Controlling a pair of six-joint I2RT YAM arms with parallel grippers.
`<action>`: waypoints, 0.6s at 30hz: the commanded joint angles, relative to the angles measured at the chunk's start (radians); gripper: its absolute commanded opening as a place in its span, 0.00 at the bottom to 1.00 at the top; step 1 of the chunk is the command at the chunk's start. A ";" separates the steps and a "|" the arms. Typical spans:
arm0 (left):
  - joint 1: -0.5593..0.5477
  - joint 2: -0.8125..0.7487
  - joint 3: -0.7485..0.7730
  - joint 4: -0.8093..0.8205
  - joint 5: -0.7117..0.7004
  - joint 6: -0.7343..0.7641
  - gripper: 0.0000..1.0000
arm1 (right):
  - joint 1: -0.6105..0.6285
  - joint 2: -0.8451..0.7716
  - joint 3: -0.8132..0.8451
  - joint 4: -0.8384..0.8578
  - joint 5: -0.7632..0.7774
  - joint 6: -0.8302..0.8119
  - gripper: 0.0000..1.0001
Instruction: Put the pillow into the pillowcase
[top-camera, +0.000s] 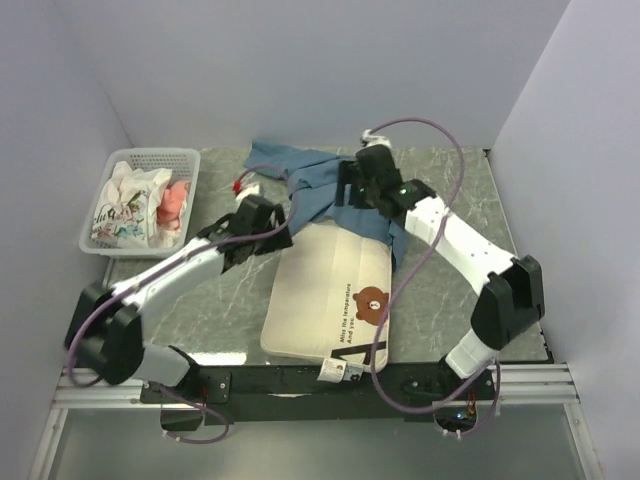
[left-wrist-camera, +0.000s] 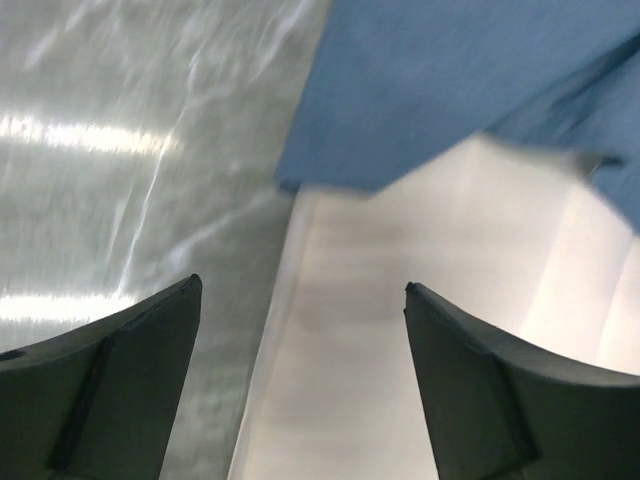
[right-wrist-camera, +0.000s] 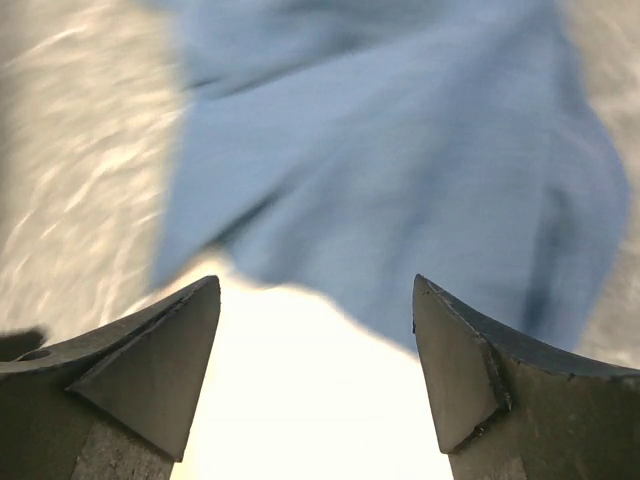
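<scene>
1. The left gripper (left-wrist-camera: 300, 286) has its fingers wide apart with nothing between them. It hangs over the far left corner of the pillow (top-camera: 325, 295), and the pillow's long left edge runs up between the two fingers.
2. The right gripper (right-wrist-camera: 315, 285) is also spread wide and holds nothing. It is over the far end of the pillow, where the pillowcase (top-camera: 300, 180) begins.
3. The pillow lies flat in the middle of the table (top-camera: 220, 300), bear side up. Its near end reaches almost to the table's near edge.
4. The blue pillowcase lies crumpled at the far side, and its edge covers the pillow's far end. I cannot tell whether the pillow is inside it or only under it.
5. There is bare table on both sides of the pillow. The basket (top-camera: 103, 200) with cloths stands at the far left corner, well apart.
</scene>
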 joint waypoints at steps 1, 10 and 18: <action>0.010 -0.273 -0.185 0.040 0.014 -0.159 0.91 | 0.153 -0.038 -0.068 0.074 0.090 -0.147 0.82; -0.028 -0.686 -0.539 0.000 0.200 -0.369 0.94 | 0.198 0.054 -0.145 0.112 0.194 -0.269 0.78; -0.130 -0.761 -0.645 -0.032 0.295 -0.438 0.96 | 0.198 0.186 -0.010 0.094 0.319 -0.318 0.77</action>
